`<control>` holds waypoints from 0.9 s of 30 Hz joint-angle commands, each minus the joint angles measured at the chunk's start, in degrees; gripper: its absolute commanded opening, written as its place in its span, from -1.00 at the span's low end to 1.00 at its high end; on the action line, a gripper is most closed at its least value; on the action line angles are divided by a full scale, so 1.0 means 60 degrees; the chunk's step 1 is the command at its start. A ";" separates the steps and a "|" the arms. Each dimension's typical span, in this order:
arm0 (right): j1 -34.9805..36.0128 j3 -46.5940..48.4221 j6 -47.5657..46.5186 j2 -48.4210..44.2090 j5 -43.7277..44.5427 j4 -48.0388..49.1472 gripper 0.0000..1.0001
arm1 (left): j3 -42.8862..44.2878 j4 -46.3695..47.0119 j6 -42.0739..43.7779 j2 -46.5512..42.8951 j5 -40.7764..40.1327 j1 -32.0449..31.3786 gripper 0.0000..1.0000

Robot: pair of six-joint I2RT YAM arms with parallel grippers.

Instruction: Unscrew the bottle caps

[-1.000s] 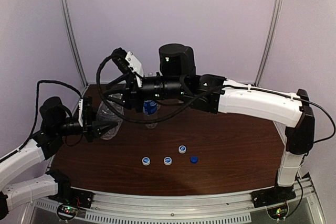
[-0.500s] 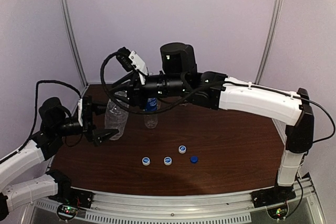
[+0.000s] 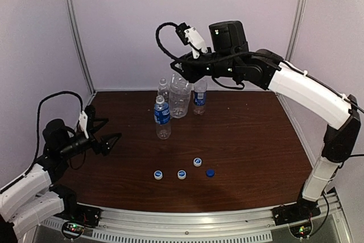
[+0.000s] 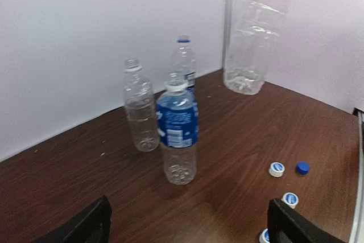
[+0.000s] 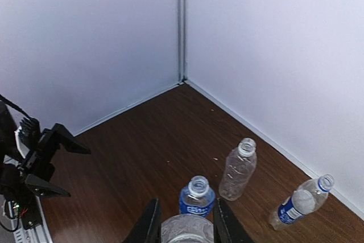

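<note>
My right gripper [image 3: 183, 76] is raised at the back of the table, shut on the neck of a large clear bottle [image 3: 180, 98] that hangs below it; in the right wrist view its shoulder [image 5: 186, 230] fills the gap between the fingers. Three more bottles stand open-topped: a blue-labelled one [image 3: 163, 119] in front, a clear one [image 3: 164, 88] behind it, another labelled one [image 3: 199, 96] to the right. Three white-and-blue caps [image 3: 158, 174] [image 3: 181, 174] [image 3: 197, 162] and a dark blue cap [image 3: 210, 172] lie on the table. My left gripper [image 3: 106, 139] is open and empty at the left.
The brown table [image 3: 256, 135] is boxed in by pale walls at the back and sides, with metal posts [image 3: 77, 32] in the corners. From the left wrist, the hanging bottle [image 4: 256, 32] is at the upper right and the caps [image 4: 276, 168] low on the right.
My left gripper opened, let go of the large clear bottle and drew back to the left. My right arm carried the bottle right, toward the back.
</note>
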 commanded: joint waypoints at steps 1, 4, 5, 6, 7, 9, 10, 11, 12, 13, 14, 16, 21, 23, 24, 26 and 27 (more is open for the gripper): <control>-0.0717 -0.0933 0.0561 0.0116 0.1679 -0.0214 -1.00 | -0.0509 0.0100 -0.1267 -0.0345 -0.2851 0.1178 0.95; -0.1055 -0.1708 0.0596 0.0339 0.1446 0.0771 -1.00 | -0.0797 -0.0193 -0.1270 -0.0672 -0.3344 0.1797 0.95; -0.1123 -0.1909 0.0615 0.0423 0.1454 0.1101 -1.00 | -0.0874 -0.0240 -0.1243 -0.0783 -0.3305 0.1944 0.95; -0.1165 -0.2044 0.0613 0.0536 0.1453 0.1320 -1.00 | -0.0928 -0.0222 -0.1206 -0.0852 -0.3251 0.2059 0.95; -0.1192 -0.2143 0.0580 0.0649 0.1513 0.1465 -1.00 | -0.0969 -0.0115 -0.1147 -0.0892 -0.3166 0.2175 0.95; -0.1216 -0.2200 0.0574 0.0889 0.1780 0.1557 -1.00 | -0.1036 0.0082 -0.1016 -0.0934 -0.3023 0.2305 0.95; -0.1230 -0.2354 0.0568 0.0941 0.1816 0.1709 -1.00 | -0.1065 0.0128 -0.1033 -0.0950 -0.3011 0.2363 0.95; -0.1242 -0.2533 0.0560 0.0964 0.1824 0.1905 -1.00 | -0.1092 0.0152 -0.1092 -0.0970 -0.3022 0.2399 0.95; -0.1266 -0.2794 0.0559 0.0934 0.1794 0.2166 -1.00 | -0.1114 0.0179 -0.1121 -0.0974 -0.3016 0.2411 0.95; -0.1285 -0.3079 0.0566 0.0870 0.1708 0.2499 -1.00 | -0.1139 0.0223 -0.1131 -0.0975 -0.2954 0.2418 0.95; -0.1321 -0.3409 0.0609 0.0807 0.1615 0.2879 -1.00 | -0.1148 0.0265 -0.1121 -0.0958 -0.2870 0.2428 0.95; -0.1453 -0.3981 0.0797 0.0708 0.1370 0.3555 -1.00 | -0.1149 0.0296 -0.1097 -0.0936 -0.2803 0.2418 0.95; -0.1700 -0.4319 0.1186 0.0830 0.1153 0.3918 -1.00 | -0.1134 0.0281 -0.1077 -0.0915 -0.2808 0.2422 0.95; -0.1700 -0.4218 0.1161 0.0937 0.1182 0.3775 -1.00 | -0.1134 0.0286 -0.1083 -0.0914 -0.2804 0.2429 0.95; -0.1700 -0.4193 0.1143 0.0989 0.1194 0.3722 -1.00 | -0.1134 0.0280 -0.1089 -0.0914 -0.2802 0.2429 0.95; -0.1700 -0.4191 0.1121 0.1037 0.1177 0.3696 -1.00 | -0.1134 0.0293 -0.1086 -0.0900 -0.2804 0.2423 0.95; -0.1708 -0.4211 0.1122 0.1029 0.1164 0.3688 -1.00 | -0.1134 0.0301 -0.1084 -0.0900 -0.2802 0.2421 0.95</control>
